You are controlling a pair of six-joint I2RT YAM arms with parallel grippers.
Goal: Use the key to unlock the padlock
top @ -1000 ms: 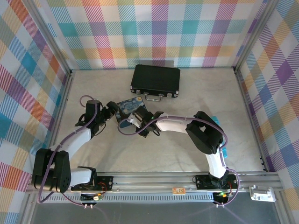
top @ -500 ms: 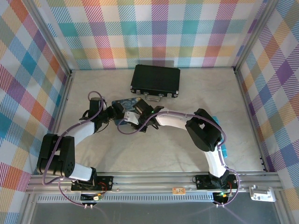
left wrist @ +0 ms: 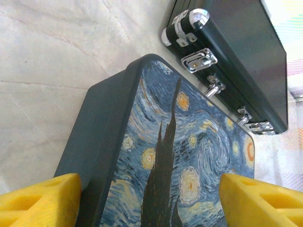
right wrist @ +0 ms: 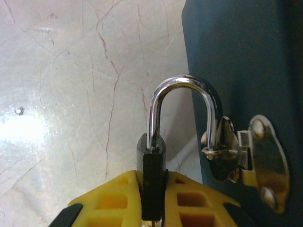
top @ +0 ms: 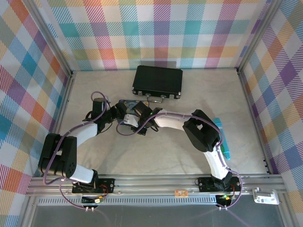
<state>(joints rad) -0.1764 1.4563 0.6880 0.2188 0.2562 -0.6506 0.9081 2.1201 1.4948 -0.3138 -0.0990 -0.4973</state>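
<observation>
In the right wrist view the padlock (right wrist: 152, 158), a small dark grey body seen edge-on, is clamped between my right gripper's (right wrist: 152, 182) yellow fingers (right wrist: 113, 198). Its silvery shackle (right wrist: 182, 82) arches right; the left leg enters the body, the right leg runs through the metal hasp (right wrist: 246, 161) on the blue box's side. My left gripper (left wrist: 149, 184) stands open, its yellow fingers (left wrist: 42, 198) either side of the blue swirl-painted box (left wrist: 189, 156). From above, both grippers, left (top: 116, 113) and right (top: 138, 115), meet at the box (top: 127, 102). The key is hidden.
A black case (top: 157, 81) with silver latches (left wrist: 199, 60) lies just behind the box, nearly touching it. A teal object (top: 222, 139) lies by the right arm. Checked walls close the beige floor (top: 165, 151) on three sides.
The left gripper has shifted slightly right, and the right gripper slightly left. The left gripper has closed in on the box.
</observation>
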